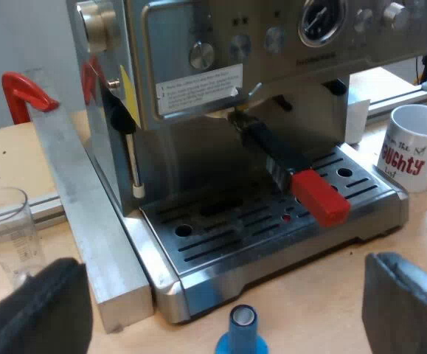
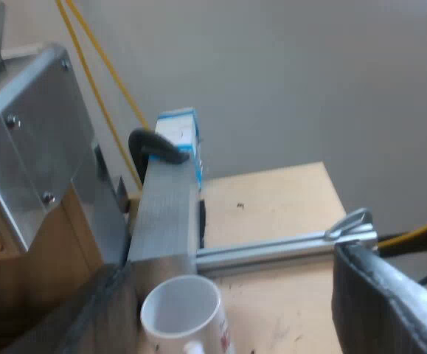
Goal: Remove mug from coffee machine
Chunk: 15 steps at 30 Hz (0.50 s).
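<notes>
Since the mug [image 1: 412, 147] stands on the table [image 1: 324, 295], just beside the espresso machine [image 1: 272, 66] and off its drip tray [image 1: 220, 254], removal looks done. Right gripper [image 2: 235, 324] spread wide, mug between its fingers; left gripper [image 1: 220, 310] spread near the blue tamper [image 1: 242, 328]. Likely only withdrawal left.

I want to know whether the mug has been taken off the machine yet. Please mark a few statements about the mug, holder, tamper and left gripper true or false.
1. The mug stands on the drip tray. False: the mug stands on the table beside the espresso machine.
2. The metal holder is locked into the machine's front. True.
3. The blue tamper stands on the table before the drip tray. True.
4. The left gripper is shut on the measuring glass. False: the left gripper is open, and the measuring glass stands free by one finger.
</notes>
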### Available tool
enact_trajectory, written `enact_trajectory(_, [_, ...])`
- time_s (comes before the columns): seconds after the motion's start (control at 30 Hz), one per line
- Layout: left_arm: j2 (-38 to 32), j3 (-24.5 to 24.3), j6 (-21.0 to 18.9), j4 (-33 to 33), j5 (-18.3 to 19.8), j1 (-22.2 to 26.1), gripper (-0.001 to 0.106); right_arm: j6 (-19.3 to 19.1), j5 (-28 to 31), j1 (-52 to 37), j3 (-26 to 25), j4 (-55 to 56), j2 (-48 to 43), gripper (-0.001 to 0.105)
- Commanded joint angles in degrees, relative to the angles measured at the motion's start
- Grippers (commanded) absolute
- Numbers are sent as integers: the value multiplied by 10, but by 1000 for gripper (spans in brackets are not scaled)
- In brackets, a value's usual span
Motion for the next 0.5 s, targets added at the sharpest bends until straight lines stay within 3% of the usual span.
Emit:
enact_trajectory(0.03, [-81, -2, 2, -6, 1, 0, 77, 11, -8, 1, 8, -5, -19, 59])
enact_trajectory(0.17, [-81, 1, 2, -10, 1, 0, 77, -24, -8, 1, 8, -2, -19, 59])
enact_trajectory(0.5, [-80, 42, 3, -65, 0, 0, 77, -30, -8, 1, 8, 62, -19, 59])
